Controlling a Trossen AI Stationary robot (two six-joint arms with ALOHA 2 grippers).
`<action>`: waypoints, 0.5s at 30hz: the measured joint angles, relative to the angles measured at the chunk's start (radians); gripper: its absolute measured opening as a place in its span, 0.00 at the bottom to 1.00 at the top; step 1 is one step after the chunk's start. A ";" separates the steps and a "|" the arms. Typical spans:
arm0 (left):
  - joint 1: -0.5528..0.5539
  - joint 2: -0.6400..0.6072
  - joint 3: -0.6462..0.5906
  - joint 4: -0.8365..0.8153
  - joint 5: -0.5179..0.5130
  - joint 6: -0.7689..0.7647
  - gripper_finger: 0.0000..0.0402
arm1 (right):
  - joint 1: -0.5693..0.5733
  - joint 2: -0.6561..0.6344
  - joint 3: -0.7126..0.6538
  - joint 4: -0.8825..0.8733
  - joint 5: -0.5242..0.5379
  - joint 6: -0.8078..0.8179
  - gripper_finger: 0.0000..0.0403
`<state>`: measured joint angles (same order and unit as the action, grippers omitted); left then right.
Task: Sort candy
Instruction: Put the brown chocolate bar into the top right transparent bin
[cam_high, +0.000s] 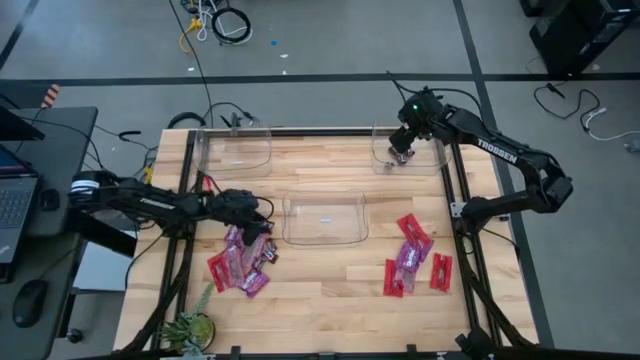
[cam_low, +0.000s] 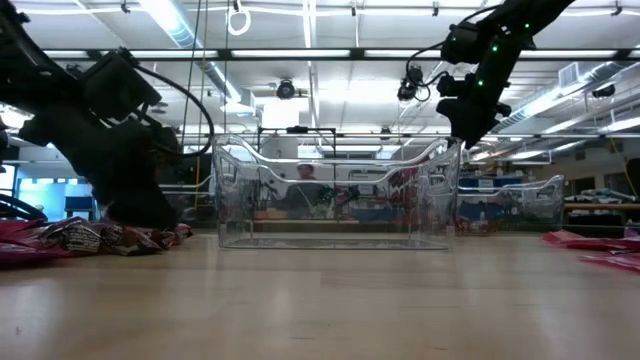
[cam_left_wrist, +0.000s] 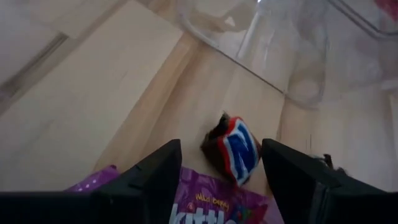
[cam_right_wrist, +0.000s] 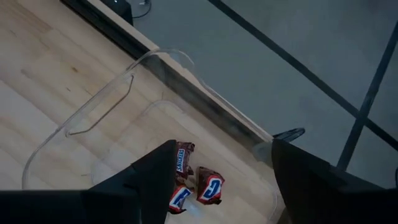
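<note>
Candy lies in two heaps on the wooden table: purple, red and brown packets near left (cam_high: 240, 262), red and purple ones near right (cam_high: 412, 262). My left gripper (cam_high: 258, 222) is low over the left heap and open. In the left wrist view its fingers (cam_left_wrist: 221, 149) stand on either side of a brown packet (cam_left_wrist: 233, 152) that lies partly on a purple packet (cam_left_wrist: 211, 202). My right gripper (cam_high: 398, 155) hangs open above the far right clear bin (cam_high: 430, 155). In the right wrist view (cam_right_wrist: 224, 149) brown packets (cam_right_wrist: 210, 186) lie on that bin's floor.
A clear bin stands at the table's far left (cam_high: 237, 150) and another at the middle (cam_high: 325, 218), which also shows in the low view (cam_low: 335, 195). A small plant (cam_high: 190, 325) sits at the near left corner. Black frame rails run along both table sides.
</note>
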<state>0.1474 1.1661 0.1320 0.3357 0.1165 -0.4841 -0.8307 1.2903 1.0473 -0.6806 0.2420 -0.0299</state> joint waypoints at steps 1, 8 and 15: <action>0.000 0.018 0.000 0.023 0.000 0.000 0.58 | 0.000 0.000 0.000 0.000 0.000 0.000 0.61; -0.011 0.104 0.045 0.038 0.003 0.036 0.55 | 0.000 0.000 0.000 0.000 0.000 0.000 0.59; -0.019 0.118 0.058 0.032 -0.017 0.058 0.33 | 0.000 0.000 0.000 0.000 0.000 -0.016 0.56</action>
<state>0.1287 1.2839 0.1902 0.3679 0.0999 -0.4259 -0.8307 1.2903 1.0473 -0.6811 0.2420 -0.0461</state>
